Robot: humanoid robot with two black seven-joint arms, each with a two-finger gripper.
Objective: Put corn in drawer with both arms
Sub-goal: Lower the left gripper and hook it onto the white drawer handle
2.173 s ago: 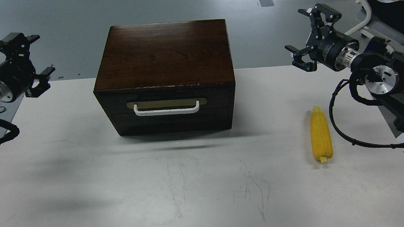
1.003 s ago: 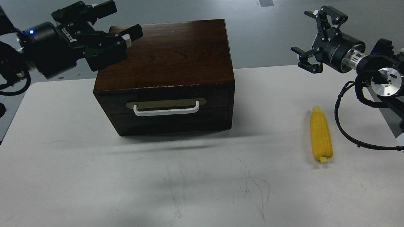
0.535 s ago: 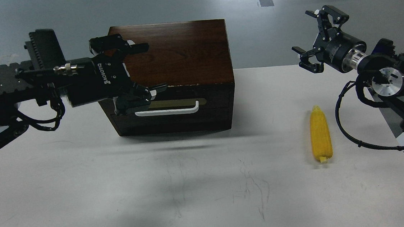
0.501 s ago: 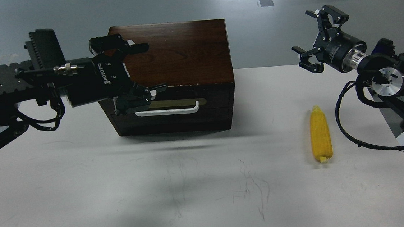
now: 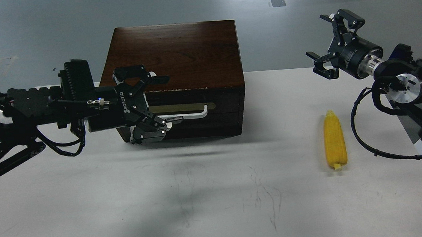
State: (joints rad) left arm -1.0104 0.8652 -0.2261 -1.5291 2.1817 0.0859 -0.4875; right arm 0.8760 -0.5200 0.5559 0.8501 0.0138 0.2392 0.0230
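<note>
Left gripper (image 5: 164, 99) spread wide at drawer (image 5: 180, 115) front, 9 o'clock end of handle (image 5: 195, 116). Drawer shut. Corn (image 5: 335, 140) on bench (image 5: 90, 211) at 3 o'clock. Right gripper (image 5: 331, 39) released, empty. Best: bracket bar squarely, pull straight.

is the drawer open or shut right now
Shut: the drawer front sits flush in the box, no pale interior showing. The left gripper is open at its handle.
</note>
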